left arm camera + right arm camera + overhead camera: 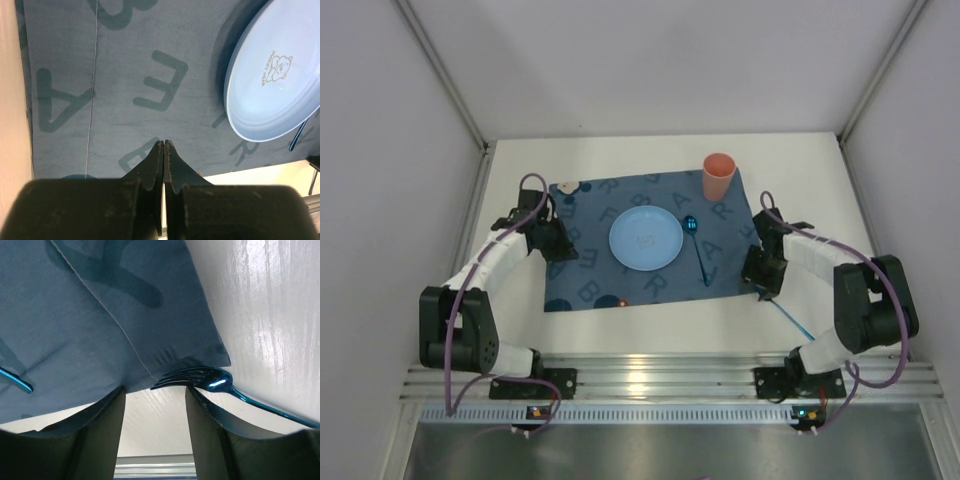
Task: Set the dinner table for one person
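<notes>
So, the dinner table point(620, 330) is the white top in front of both arm bases, w/ the blue letter-print placemat point(590, 280) laid across its middle. On the mat: a pale blue bear-print plate point(646, 239) at centre, a blue spoon point(697, 250) just right of it, and an orange cup point(719, 176) at the far right corner.

The blue fork point(200, 377) lies on bare table at the mat's near right corner. Its tines touch the cloth edge, poss. tucked under it; I can't tell which.

My right gripper point(155, 395) sits low over the fork, jaws apart w/ the fork head between the 2 fingers and nothing clamped. The left gripper point(164, 145) is pinched closed and empty over the mat, left of the plate.

Risks as I judge them:
- Closing here could pinch the cloth corner along w/ the tines and drag the mat, shifting plate, spoon and esp. the cup.
- The fork head sits nearer 1 finger, so it may skid or twist out.
</notes>
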`<action>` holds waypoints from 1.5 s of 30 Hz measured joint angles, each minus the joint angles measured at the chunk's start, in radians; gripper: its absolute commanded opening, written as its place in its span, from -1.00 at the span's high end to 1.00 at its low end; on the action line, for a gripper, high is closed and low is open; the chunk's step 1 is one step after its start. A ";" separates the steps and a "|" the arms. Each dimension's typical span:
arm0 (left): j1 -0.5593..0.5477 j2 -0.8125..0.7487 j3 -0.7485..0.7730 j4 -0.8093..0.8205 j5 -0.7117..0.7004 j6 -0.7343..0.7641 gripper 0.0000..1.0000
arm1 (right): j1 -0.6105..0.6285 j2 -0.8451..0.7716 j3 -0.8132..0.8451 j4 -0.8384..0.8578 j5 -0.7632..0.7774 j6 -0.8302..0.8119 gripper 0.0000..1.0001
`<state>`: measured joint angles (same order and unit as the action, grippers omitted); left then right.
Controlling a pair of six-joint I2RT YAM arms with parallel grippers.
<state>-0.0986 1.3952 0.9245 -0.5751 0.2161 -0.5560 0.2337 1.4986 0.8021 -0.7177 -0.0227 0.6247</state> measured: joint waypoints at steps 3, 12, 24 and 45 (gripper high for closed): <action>0.000 0.026 0.022 0.000 0.000 0.000 1.00 | -0.023 0.050 0.042 -0.036 -0.012 -0.003 -0.03; 0.000 0.069 0.073 0.000 0.000 0.002 1.00 | -0.242 0.148 0.177 -0.014 0.083 -0.075 -0.03; 0.000 0.133 0.116 0.004 0.005 0.012 1.00 | -0.333 0.129 0.378 -0.054 0.131 -0.181 -0.11; 0.000 0.159 0.025 0.060 0.029 0.009 1.00 | -0.491 0.125 0.164 -0.124 0.128 -0.189 -0.18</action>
<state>-0.0986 1.5539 0.9493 -0.5148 0.2455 -0.5468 -0.2577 1.6234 0.9657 -0.8413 0.1055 0.4358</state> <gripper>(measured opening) 0.011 0.591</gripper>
